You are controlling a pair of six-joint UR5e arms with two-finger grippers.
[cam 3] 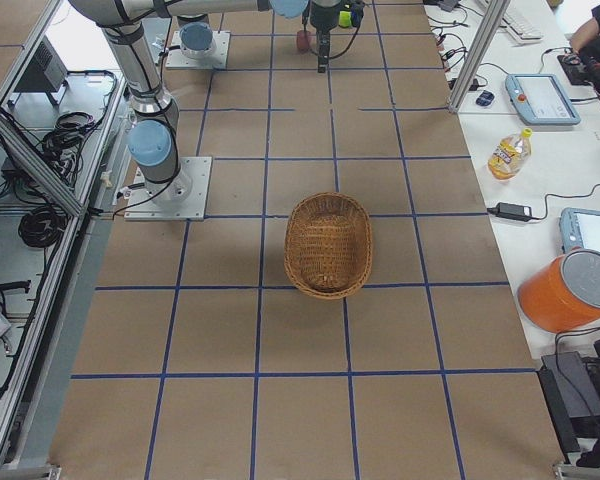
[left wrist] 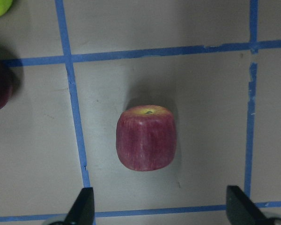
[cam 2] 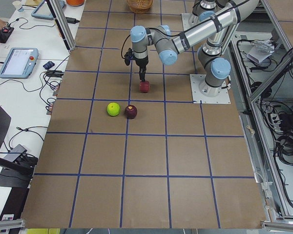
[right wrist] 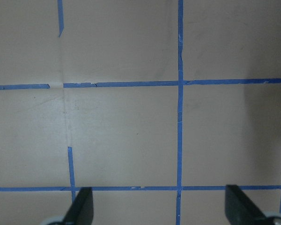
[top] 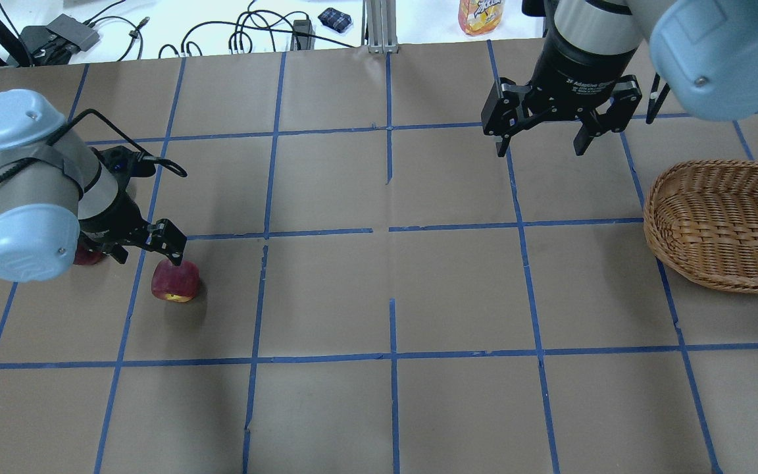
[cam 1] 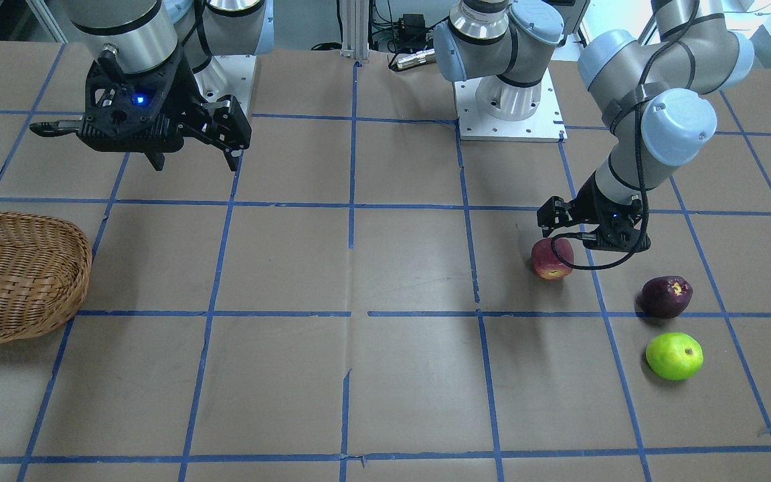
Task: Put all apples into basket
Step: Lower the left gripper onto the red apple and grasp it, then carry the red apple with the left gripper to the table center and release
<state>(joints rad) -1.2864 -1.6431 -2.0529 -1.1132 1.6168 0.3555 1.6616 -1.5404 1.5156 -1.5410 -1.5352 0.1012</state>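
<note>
since the red apple (cam 1: 552, 258), the dark purple apple (cam 1: 666, 296) and the green apple (cam 1: 674, 356) all sit on the table (cam 1: 385, 388), grouped at the robot's left end, no part of the task looks done. the wicker basket (top: 714, 276) lies well apart at the right end and holds nothing. the left gripper (left wrist: 160, 208) hangs just above the red apple, jaws spread and not touching it. the right gripper (top: 540, 150) hovers near the basket, jaws released and empty.
</note>
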